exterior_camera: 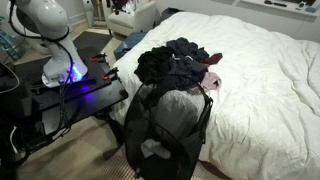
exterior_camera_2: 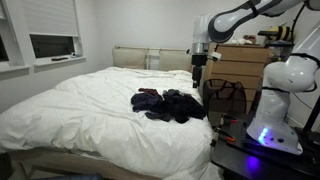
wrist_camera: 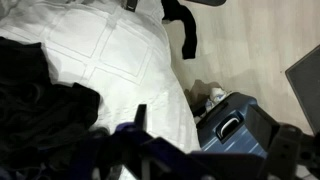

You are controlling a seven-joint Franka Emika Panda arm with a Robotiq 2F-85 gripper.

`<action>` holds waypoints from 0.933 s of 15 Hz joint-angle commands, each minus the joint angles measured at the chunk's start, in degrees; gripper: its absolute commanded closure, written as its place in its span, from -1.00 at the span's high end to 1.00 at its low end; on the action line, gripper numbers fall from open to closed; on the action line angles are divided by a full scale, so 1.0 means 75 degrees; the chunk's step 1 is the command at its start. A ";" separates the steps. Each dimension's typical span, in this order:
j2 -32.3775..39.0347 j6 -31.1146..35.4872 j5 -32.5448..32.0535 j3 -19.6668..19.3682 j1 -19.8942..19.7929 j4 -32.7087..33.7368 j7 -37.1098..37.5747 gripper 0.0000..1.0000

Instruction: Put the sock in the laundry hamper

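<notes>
The laundry hamper [exterior_camera: 165, 128], tall black mesh with handles, stands on the floor against the side of the bed [exterior_camera: 265, 90]; it also shows in an exterior view as the hamper [exterior_camera_2: 226, 97]. A pile of dark clothes [exterior_camera: 180, 62] lies on the white duvet beside it, seen too as the pile [exterior_camera_2: 165, 103] and the pile [wrist_camera: 40, 105]. I cannot pick out the sock in it. My gripper [exterior_camera_2: 197, 82] hangs open and empty, high above the bed edge by the blue suitcase. In the wrist view the gripper [wrist_camera: 215, 128] shows both fingers wide apart.
The robot's base [exterior_camera: 50, 40] sits on a black stand [exterior_camera: 70, 100] beside the hamper. A blue suitcase [wrist_camera: 240, 125] lies on the wooden floor by the bed. A dark garment [wrist_camera: 186, 32] hangs over the bed edge. A dresser [exterior_camera_2: 240, 65] stands behind.
</notes>
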 commanded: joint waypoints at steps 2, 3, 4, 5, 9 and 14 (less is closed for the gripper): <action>-0.0003 -0.0024 0.0042 0.0088 -0.0095 0.0010 -0.0037 1.00; -0.0004 -0.0024 0.0042 0.0088 -0.0095 0.0010 -0.0037 1.00; -0.0004 -0.0024 0.0042 0.0088 -0.0095 0.0010 -0.0037 1.00; -0.0003 -0.0024 0.0042 0.0088 -0.0095 0.0010 -0.0037 1.00; -0.0010 0.0126 -0.0377 -0.0085 -0.0592 -0.0186 0.0054 1.00; 0.0195 0.0409 -0.1202 -0.0274 -0.1324 -0.0571 0.0142 1.00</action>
